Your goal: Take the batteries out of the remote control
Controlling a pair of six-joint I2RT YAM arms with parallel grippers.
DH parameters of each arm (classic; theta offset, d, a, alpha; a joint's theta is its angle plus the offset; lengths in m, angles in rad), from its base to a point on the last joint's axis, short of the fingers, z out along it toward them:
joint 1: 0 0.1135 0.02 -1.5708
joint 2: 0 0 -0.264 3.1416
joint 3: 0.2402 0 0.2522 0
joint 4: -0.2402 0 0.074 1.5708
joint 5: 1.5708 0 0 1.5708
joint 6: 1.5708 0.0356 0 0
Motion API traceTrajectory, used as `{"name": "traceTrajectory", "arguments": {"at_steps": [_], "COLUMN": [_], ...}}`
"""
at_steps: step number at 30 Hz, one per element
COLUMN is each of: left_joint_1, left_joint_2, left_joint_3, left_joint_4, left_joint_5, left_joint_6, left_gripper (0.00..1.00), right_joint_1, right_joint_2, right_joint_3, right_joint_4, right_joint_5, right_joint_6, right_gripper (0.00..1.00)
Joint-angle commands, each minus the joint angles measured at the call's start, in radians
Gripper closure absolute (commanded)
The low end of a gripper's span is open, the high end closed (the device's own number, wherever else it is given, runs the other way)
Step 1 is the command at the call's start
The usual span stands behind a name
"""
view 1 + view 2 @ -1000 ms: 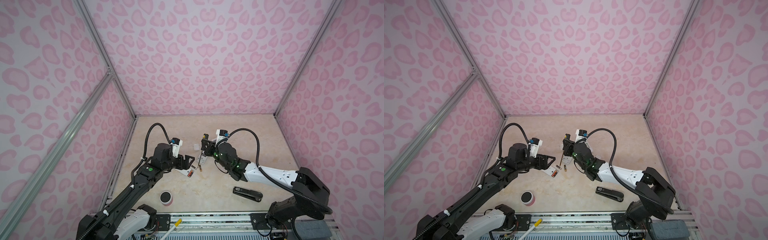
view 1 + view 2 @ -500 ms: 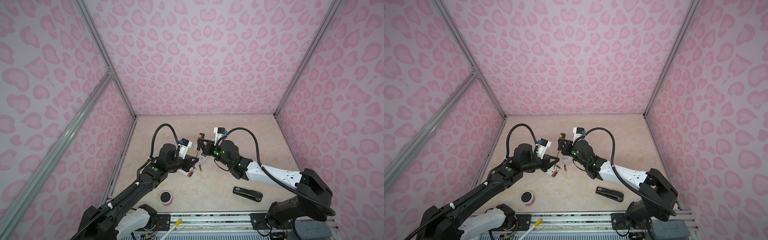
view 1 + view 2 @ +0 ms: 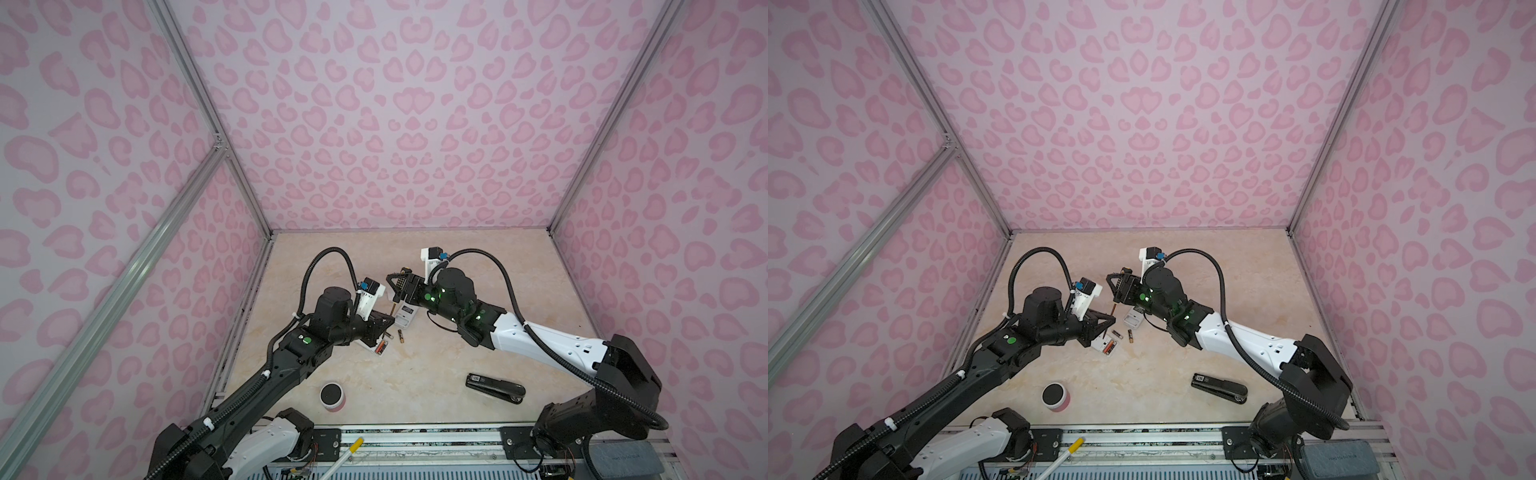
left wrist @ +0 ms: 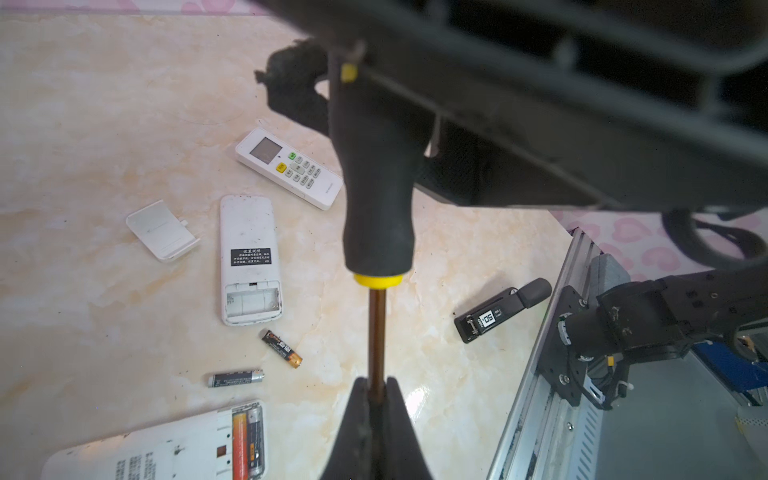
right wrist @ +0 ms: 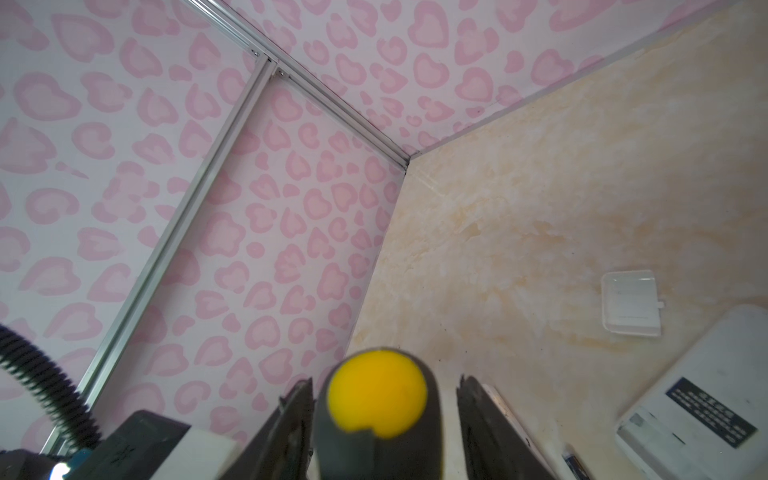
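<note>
A white remote control point(image 4: 166, 449) lies back-up with two batteries point(image 4: 247, 440) in its open bay. Two loose batteries point(image 4: 281, 349) point(image 4: 235, 378) lie beside it, seen in both top views point(image 3: 401, 336) point(image 3: 1130, 336). My left gripper point(image 4: 377, 386) point(image 3: 388, 322) is shut on the brown shaft of a black-handled screwdriver point(image 4: 378, 187), above the table. My right gripper point(image 5: 386, 386) point(image 3: 395, 286) stands open around the handle's yellow end point(image 5: 376, 395), with a gap on one side.
A second white remote point(image 4: 248, 257) lies with its bay empty, its cover point(image 4: 162, 230) beside it. A third remote point(image 4: 291, 168) lies face-up. A black stapler point(image 3: 494, 386) and a pink can point(image 3: 332, 397) sit near the front edge.
My left gripper swung in from the left and shut on the screwdriver shaft. My right gripper, which was shut on the handle, has opened.
</note>
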Motion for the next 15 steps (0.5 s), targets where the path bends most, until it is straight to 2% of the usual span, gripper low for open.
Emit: {"name": "traceTrajectory", "arguments": {"at_steps": [1, 3, 4, 5, 6, 7, 9, 11, 13, 15], "left_joint_1": [-0.011, -0.017, -0.018, -0.019, -0.019, -0.019, -0.019, -0.019, -0.015, 0.009], "left_joint_2": [0.000, -0.001, -0.002, -0.003, -0.007, -0.011, -0.028, -0.054, -0.072, -0.076], "left_joint_3": [0.020, 0.027, 0.029, 0.028, 0.028, 0.028, 0.023, 0.012, 0.002, -0.019], "left_joint_4": [-0.022, -0.036, -0.045, -0.054, -0.063, -0.073, -0.088, -0.108, -0.142, -0.182], "left_joint_5": [-0.041, -0.061, -0.074, -0.089, -0.101, -0.118, -0.161, -0.220, -0.290, -0.343], "left_joint_6": [0.043, 0.055, 0.060, 0.064, 0.066, 0.061, 0.035, -0.021, -0.102, -0.216], "left_gripper": [0.96, 0.96, 0.96, 0.96, 0.94, 0.84, 0.57, 0.37, 0.29, 0.27], "right_joint_1": [0.002, 0.001, 0.001, 0.000, 0.000, 0.000, 0.000, -0.003, -0.009, -0.016], "right_joint_2": [0.021, 0.021, 0.019, 0.013, 0.008, 0.000, -0.012, -0.025, -0.035, -0.048], "right_joint_3": [0.021, 0.021, 0.020, 0.020, 0.019, 0.017, 0.017, 0.010, 0.004, -0.003], "right_joint_4": [-0.054, -0.052, -0.053, -0.056, -0.062, -0.070, -0.084, -0.097, -0.109, -0.126], "right_joint_5": [-0.055, -0.049, -0.042, -0.035, -0.026, -0.013, 0.017, 0.062, 0.100, 0.135], "right_joint_6": [-0.018, -0.023, -0.033, -0.046, -0.063, -0.082, -0.126, -0.176, -0.217, -0.258], "right_gripper": [0.63, 0.86, 0.95, 1.00, 1.00, 1.00, 1.00, 1.00, 1.00, 1.00]}}
